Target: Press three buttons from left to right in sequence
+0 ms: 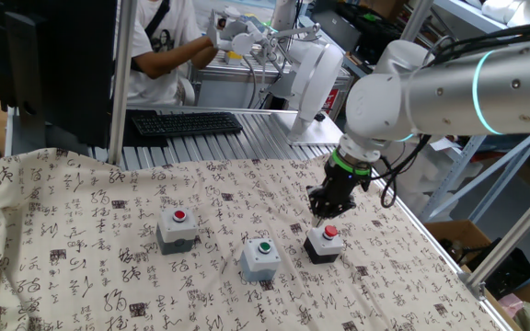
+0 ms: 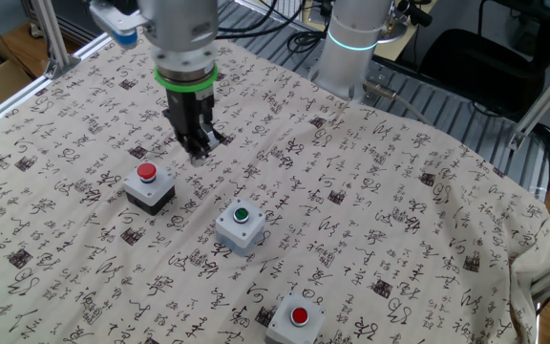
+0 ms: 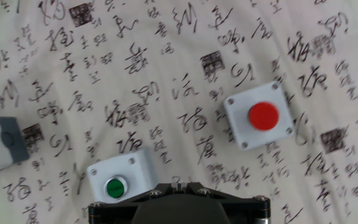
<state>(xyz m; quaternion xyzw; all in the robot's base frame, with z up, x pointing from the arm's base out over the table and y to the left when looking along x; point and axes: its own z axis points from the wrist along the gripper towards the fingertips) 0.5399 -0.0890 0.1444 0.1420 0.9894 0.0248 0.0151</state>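
Hand (image 1: 326,211) hovers above the gap between green box and black box (image 1: 324,244), rightmost on worktop (image 1: 81,211). Grey-red box (image 1: 177,228) lies farthest left, green (image 1: 260,258) between. Finger state: closed.

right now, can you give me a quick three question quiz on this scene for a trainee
1. True or false: the grey boxy switch with green cap stands between the other two switches.
2. Which switch is nearest the gripper? A) black boxy switch with red cap B) grey boxy switch with red cap C) the green-capped one
3. Short answer: how many of the caps are red?

Key: 1 true; 2 A; 3 two.
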